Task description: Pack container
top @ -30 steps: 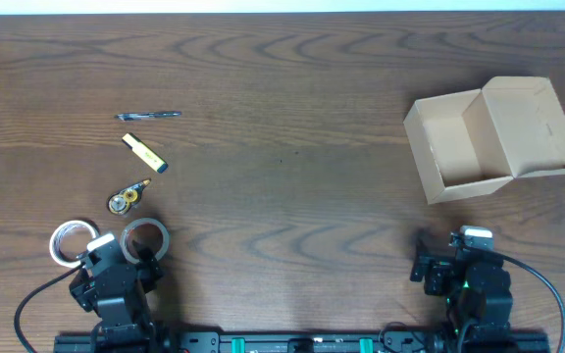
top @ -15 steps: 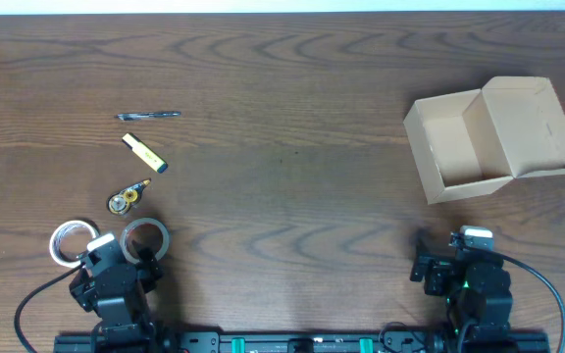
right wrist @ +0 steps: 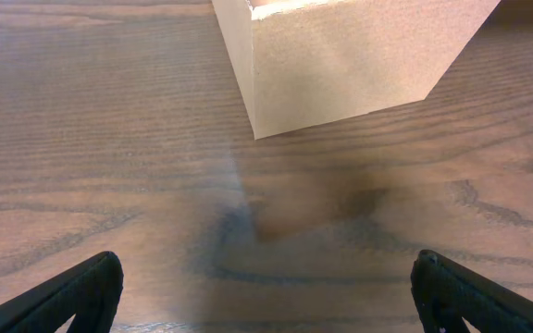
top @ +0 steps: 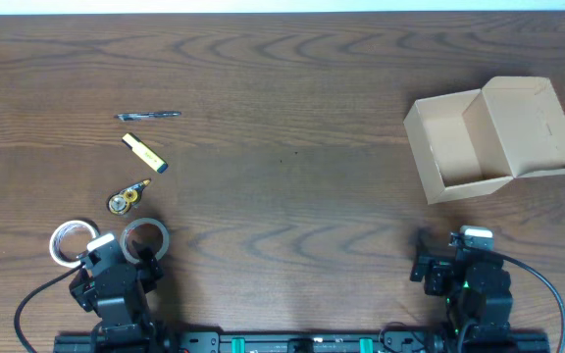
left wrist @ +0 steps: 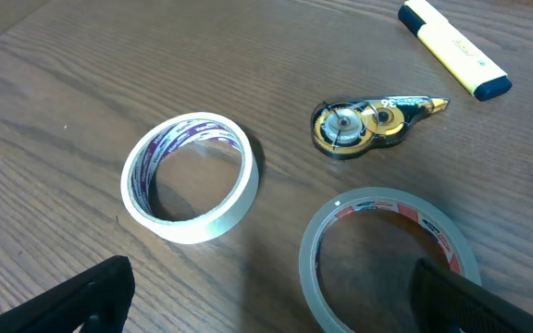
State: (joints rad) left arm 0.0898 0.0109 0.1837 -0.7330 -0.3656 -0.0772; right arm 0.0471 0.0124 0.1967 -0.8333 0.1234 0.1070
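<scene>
Matt cardboard container (top: 488, 137) — wood-grain table (top: 292, 196)

Dark brown wood-grain table (top: 282, 59): one open tan cardboard box (top: 459, 147) with hinged lid flap, at 3 o'clock. Around 9 o'clock, in a loose column: slim silver pen (top: 148, 116), yellow highlighter (top: 144, 153), yellow-and-black correction tape dispenser (top: 128, 198). At 8 o'clock: white tape roll (left wrist: 188, 231) and clear tape roll (left wrist: 387, 199), both flat, near each other but apart.
</scene>
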